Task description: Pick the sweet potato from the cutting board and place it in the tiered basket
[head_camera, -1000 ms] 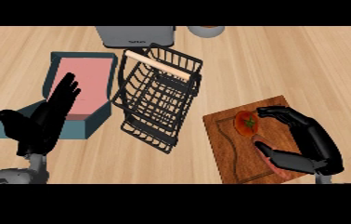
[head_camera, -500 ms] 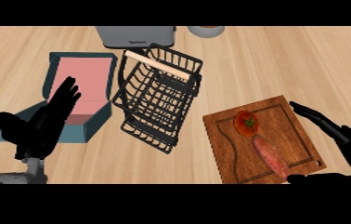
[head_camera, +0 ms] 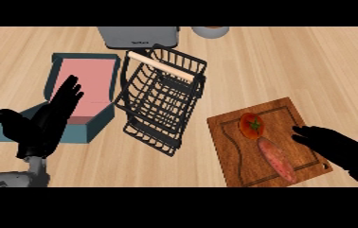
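Wooden bench (head_camera: 293, 66) up top, with the sweet potato (head_camera: 277, 160) lying on the cutting board (head_camera: 237, 165) at lower right, just below a tomato (head_camera: 252, 125) and untouched. Right robot hand (head_camera: 334, 145) sits over the board's right edge just beside the potato, fingers straight, holding nothing. Left robot hand (head_camera: 49, 120) rests open at the left over a teal box (head_camera: 67, 61), and the black tiered basket (head_camera: 164, 99) stands between box and board.
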